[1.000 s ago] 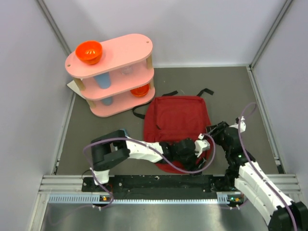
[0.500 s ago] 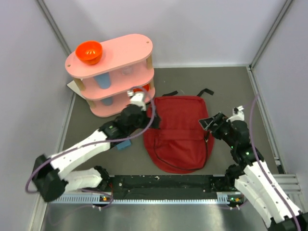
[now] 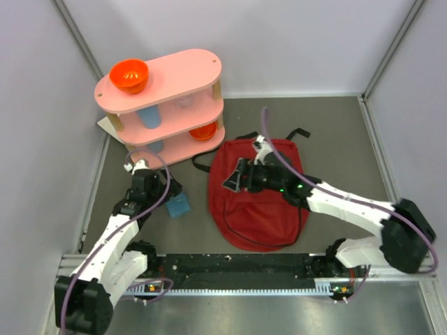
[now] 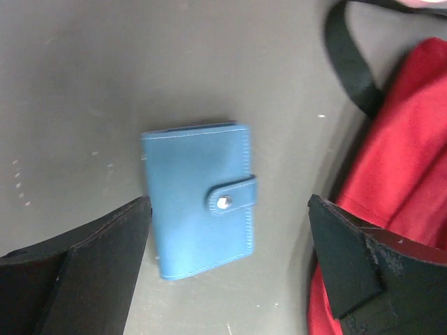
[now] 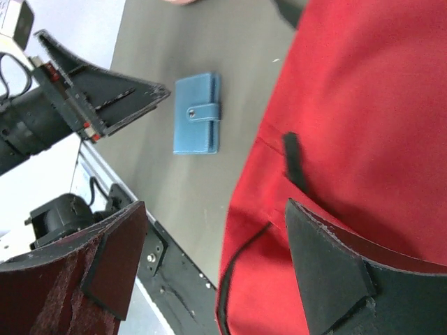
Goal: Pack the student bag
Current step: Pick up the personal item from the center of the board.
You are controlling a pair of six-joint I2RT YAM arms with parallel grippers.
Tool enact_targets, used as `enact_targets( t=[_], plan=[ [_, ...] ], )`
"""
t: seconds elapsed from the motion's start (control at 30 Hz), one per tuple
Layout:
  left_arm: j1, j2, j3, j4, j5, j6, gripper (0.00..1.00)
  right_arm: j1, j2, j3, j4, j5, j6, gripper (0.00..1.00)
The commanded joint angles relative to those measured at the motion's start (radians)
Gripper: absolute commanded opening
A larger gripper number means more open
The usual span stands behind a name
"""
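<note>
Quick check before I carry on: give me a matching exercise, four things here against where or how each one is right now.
Things:
1. student bag
2. blue wallet
3. orange bowl
4. left claw

Place or state:
a. on the top tier of the pink shelf
b. open, holding nothing
c. snapped shut, on the table
d. lying flat, right claw above it

Pairs: 1-d, 2-c, 3-a, 4-b.
</note>
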Motion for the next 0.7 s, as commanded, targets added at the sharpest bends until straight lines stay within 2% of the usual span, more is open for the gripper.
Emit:
enact_targets(
  t=[0.0, 0.13, 0.3, 0.57, 0.67],
  plan=[
    [0.151, 0.0, -0.054, 0.052, 0.187, -0.023, 0.98, 0.099, 0.196, 0.137, 0.119, -0.041, 0.017, 0.79],
    [0.181, 0.031, -0.06, 0.04, 0.178, -0.048, 0.98, 0.138, 0.349, 0.255, 0.139, -0.07, 0.024, 0.78],
    [0.184, 0.031, -0.133, 0.106, 0.214, -0.086, 0.98, 0.156, 0.529, 0.366, 0.136, -0.077, 0.038, 0.76],
    [0.188, 0.054, -0.189, 0.158, 0.189, -0.08, 0.98, 0.159, 0.692, 0.489, 0.116, -0.095, 0.059, 0.61],
    [0.19, 0.077, -0.207, 0.213, 0.232, -0.083, 0.96, 0.161, 0.738, 0.52, 0.099, -0.12, 0.059, 0.58]
  ],
)
